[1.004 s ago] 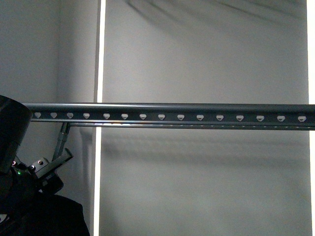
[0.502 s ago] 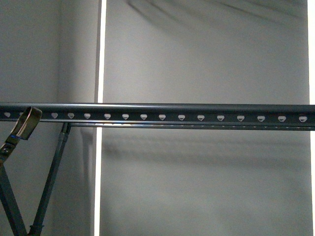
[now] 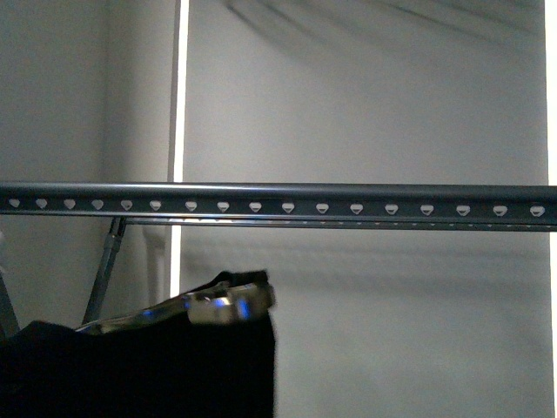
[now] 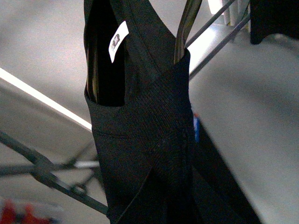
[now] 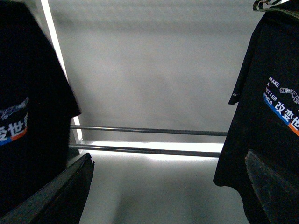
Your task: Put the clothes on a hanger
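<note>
**Black T-shirt on a wire hanger, low beneath the rail**

In the front view, the black T-shirt (image 3: 130,370) is hanging low at the left, below the grey perforated rail (image 3: 348,196) and apart from it. The silvery hanger (image 3: 222,306) is showing at its shoulder. The left wrist view is showing the collar's white label (image 4: 117,41) and hanger wire running into the neck opening. The right gripper (image 5: 168,186) is standing wide apart, gripping nothing. The left gripper is clenched.
</note>
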Robot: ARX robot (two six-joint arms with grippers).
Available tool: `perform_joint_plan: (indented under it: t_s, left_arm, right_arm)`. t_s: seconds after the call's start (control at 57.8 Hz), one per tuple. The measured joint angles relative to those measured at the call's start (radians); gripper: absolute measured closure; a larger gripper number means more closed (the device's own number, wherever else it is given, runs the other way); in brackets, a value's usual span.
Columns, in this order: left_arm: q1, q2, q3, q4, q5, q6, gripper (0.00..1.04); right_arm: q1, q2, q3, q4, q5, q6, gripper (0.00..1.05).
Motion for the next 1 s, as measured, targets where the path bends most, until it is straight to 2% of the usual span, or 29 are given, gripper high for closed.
perform_joint_plan:
  t_s: [0.242, 0.381, 0.537, 0.9, 0.952, 0.987, 1.004]
  left_arm:
    - [-0.079, 0.14, 0.109, 0.098, 0.022, 0.551, 1.0]
    - [-0.126, 0.177, 0.16, 0.098, 0.08, 0.728, 1.0]
    - [-0.185, 0.18, 0.179, 0.134, 0.119, 0.802, 1.0]
    - [-0.193, 0.18, 0.18, 0.136, 0.124, 0.818, 1.0]
    - [-0.193, 0.18, 0.18, 0.136, 0.124, 0.819, 1.0]
    - [-0.193, 0.181, 0.18, 0.136, 0.124, 0.82, 1.0]
    - [-0.193, 0.181, 0.18, 0.136, 0.124, 0.821, 1.0]
  right_arm:
    - [0.0, 0.0, 0.0, 0.0, 0.0, 0.0, 0.07]
    - [0.0, 0.0, 0.0, 0.0, 0.0, 0.0, 0.07]
    - [0.0, 0.0, 0.0, 0.0, 0.0, 0.0, 0.07]
    - [0.0, 0.0, 0.0, 0.0, 0.0, 0.0, 0.07]
    - [-0.042, 0.036, 0.025, -0.059, -0.121, -0.032, 0.07]
    - [-0.108, 0.106, 0.061, -0.118, -0.308, -0.081, 0.07]
    - [-0.131, 0.134, 0.072, -0.126, -0.363, -0.09, 0.07]
